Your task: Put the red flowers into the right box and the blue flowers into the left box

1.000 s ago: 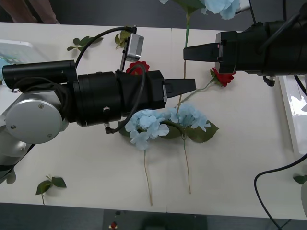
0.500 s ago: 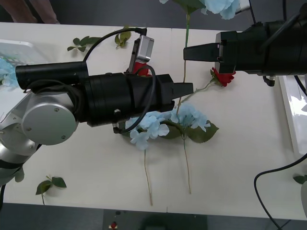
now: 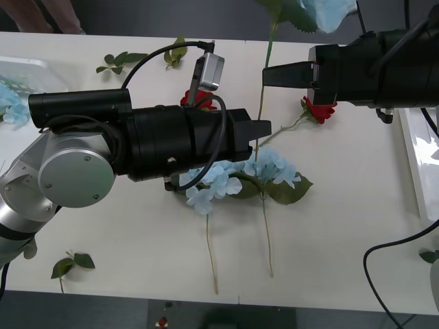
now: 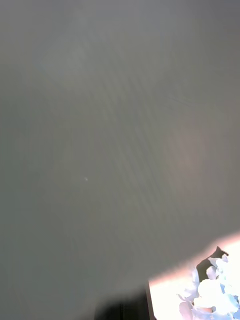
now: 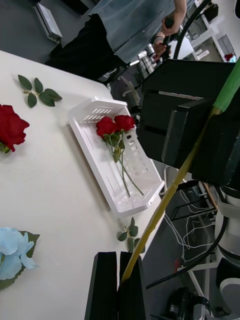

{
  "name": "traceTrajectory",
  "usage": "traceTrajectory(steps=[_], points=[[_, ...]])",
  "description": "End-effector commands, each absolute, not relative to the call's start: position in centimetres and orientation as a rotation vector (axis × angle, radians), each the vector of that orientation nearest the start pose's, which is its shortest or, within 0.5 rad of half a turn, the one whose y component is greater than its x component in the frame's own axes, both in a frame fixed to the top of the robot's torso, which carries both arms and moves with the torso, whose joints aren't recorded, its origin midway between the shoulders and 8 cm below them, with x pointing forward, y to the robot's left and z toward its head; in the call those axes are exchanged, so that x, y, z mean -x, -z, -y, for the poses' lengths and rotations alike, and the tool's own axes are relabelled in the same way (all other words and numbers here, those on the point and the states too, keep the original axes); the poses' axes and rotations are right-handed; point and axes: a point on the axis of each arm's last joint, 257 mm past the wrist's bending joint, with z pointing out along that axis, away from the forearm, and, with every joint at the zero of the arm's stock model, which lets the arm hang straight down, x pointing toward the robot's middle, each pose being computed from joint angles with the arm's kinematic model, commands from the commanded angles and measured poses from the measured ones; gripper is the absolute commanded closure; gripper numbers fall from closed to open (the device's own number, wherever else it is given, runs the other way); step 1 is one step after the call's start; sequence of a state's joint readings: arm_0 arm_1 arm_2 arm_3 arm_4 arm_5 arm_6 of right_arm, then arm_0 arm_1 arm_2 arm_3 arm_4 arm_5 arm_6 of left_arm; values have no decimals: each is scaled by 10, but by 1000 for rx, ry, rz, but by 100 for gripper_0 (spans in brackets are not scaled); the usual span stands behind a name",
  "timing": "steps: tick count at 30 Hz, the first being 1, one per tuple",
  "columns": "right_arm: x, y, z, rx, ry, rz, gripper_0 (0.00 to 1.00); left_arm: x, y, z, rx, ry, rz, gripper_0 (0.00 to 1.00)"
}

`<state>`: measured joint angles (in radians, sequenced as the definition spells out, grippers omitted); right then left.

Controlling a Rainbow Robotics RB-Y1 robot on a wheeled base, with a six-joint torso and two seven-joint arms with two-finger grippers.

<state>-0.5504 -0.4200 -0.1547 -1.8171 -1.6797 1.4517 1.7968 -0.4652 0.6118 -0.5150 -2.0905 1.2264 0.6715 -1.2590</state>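
Left wrist view, nearest item: my left gripper [image 5: 119,285], black fingers pinched on a thin stem [image 5: 170,192] that rises past the right arm's black housing. Beyond it, a slotted white tray [image 5: 95,152] holds two red roses [image 5: 115,125]; a third rose [image 5: 10,127] lies on the table.

Front view adds: two blue hydrangeas [image 3: 271,168] on the table by the left gripper [image 3: 264,128], another rose [image 3: 317,110] below the right gripper [image 3: 274,74], whose fingers I cannot judge. The held stem's blue head [image 3: 329,10] probably sits at the far edge.
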Motion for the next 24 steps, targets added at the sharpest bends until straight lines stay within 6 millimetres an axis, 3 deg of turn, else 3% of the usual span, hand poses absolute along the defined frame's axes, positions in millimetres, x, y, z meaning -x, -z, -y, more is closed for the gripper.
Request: traceTrajectory(steps=[1, 2, 9, 13, 21, 24], points=[[-407, -25, 42, 899, -1317, -1675, 13, -396, 41, 70, -520, 1315, -1816, 100], [-407, -25, 42, 899, -1317, -1675, 0, -397, 39, 70, -515, 1318, -1810, 100], [-407, -25, 42, 899, -1317, -1675, 0, -407, 31, 56, -491, 1293, -1800, 100], [-407, -25, 42, 899, -1317, -1675, 0, -422, 18, 28, -462, 1257, -1809, 100], [-407, -25, 42, 899, -1317, -1675, 0, -451, 8, -72, -413, 1026, -1953, 100], [-407, -25, 42, 899, -1317, -1675, 0, -458, 8, -120, -356, 931, -2003, 100]])
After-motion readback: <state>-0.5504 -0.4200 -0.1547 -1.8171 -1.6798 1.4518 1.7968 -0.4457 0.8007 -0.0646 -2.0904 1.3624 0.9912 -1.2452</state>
